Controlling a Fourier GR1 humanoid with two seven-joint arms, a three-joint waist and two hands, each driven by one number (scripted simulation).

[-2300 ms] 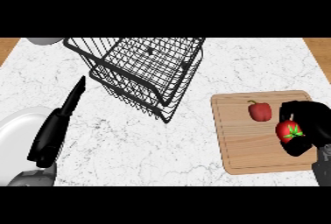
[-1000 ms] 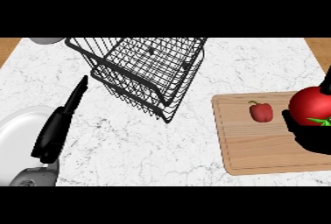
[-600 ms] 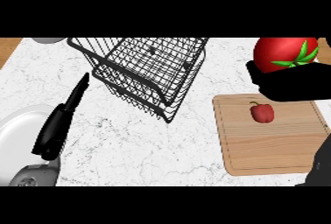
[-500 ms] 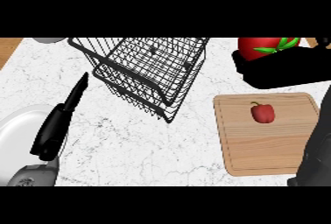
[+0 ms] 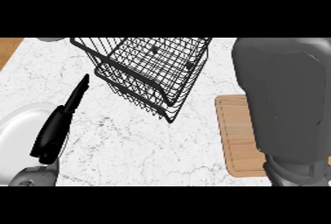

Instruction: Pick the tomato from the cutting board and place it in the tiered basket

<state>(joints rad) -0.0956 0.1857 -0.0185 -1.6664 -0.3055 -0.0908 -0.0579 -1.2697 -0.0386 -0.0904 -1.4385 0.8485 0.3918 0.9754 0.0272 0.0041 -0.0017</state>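
The black wire tiered basket stands tilted at the counter's back middle. Only the left strip of the wooden cutting board shows at the right. My right grey forearm rises close to the view and covers most of the board. It runs past the top edge, so my right hand and the tomato are both out of sight. My left hand rests at the left, open, with straight fingers pointing up toward the basket and nothing in it.
A white round plate lies at the left edge, partly under my left hand. White marble counter stretches between the plate and the board. A strip of wood shows at the back left corner.
My right hand lifted the tomato off the board and carried it up and back, out of the view's top. The forearm now hides the board's small red item. The left hand stayed still.
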